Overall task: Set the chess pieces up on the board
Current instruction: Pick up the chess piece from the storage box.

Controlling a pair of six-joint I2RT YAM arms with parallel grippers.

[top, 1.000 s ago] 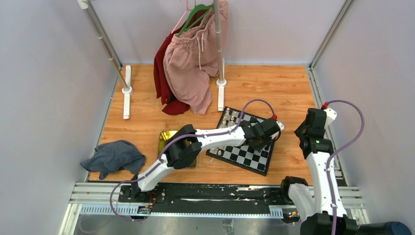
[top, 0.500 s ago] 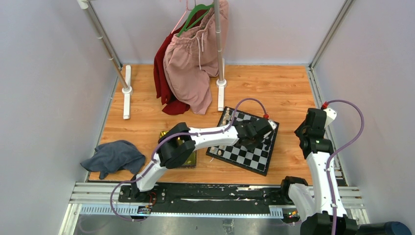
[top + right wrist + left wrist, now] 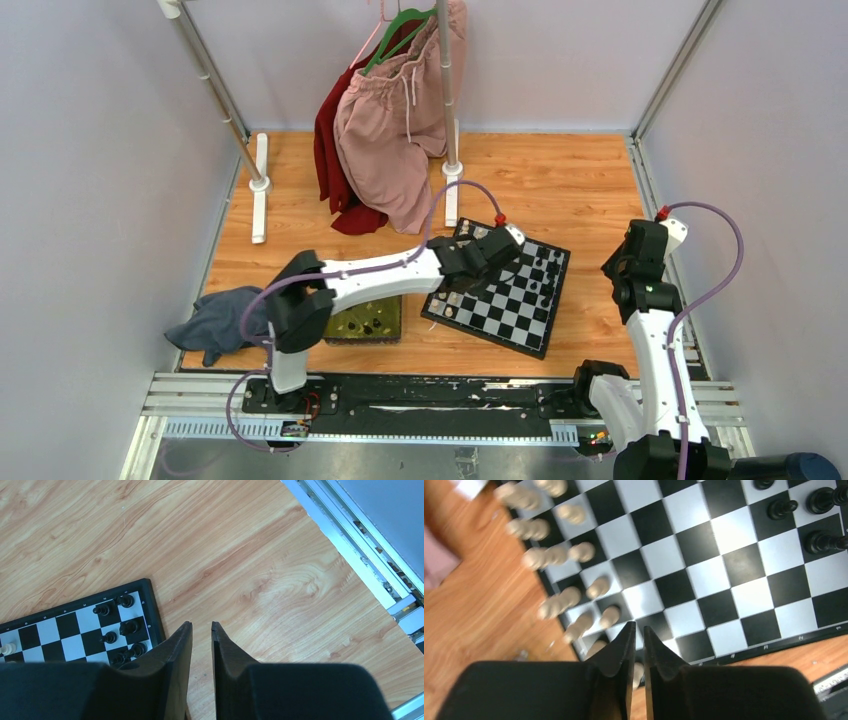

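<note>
The left fingers (image 3: 626, 645) are held over the near-left part of the board (image 3: 510, 315), drawn almost together with nothing seen between them. The white pieces (image 3: 556, 555) are lined along that side. Some black chess pieces (image 3: 781, 509) are already stood at the far right side of the board. A few dark ones, taken to be more of them, lie in the yellow-green tray (image 3: 398, 320) just left of it. The setting-up is judged to be partly done, with the left arm between placements.

Next, a piece would likely have to be fetched from the tray. The fingers would need to be opened and lowered squarely over so small a figure.

The right fingers (image 3: 180, 645) are likewise nearly closed and empty. They hang over bare tabletop (image 3: 250, 555) just off the board's right corner.

Open room is found on the tabletop to the right and beyond the board. A metal rail (image 3: 360, 545) marks the tabletop's right edge. The crowded white rows leave little margin, and a low pass over them could topple pieces.
</note>
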